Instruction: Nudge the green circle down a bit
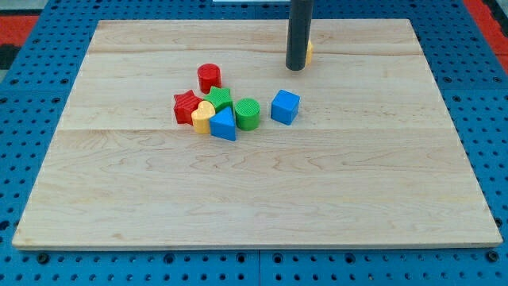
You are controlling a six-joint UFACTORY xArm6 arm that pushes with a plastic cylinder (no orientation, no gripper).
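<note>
The green circle (248, 113) is a short green cylinder standing near the middle of the wooden board (254, 183). It touches the blue triangle (224, 125) on its left and sits just right of the green star (220, 98). The blue cube (285, 106) stands a little to its right, apart from it. My tip (295, 68) rests on the board above and to the right of the green circle, well apart from it. A yellow block (309, 53) is mostly hidden behind the rod.
A red cylinder (209, 77) stands above the cluster. A red star (186, 106) and a yellow heart (202, 117) sit at the cluster's left. Blue pegboard (32, 95) surrounds the board.
</note>
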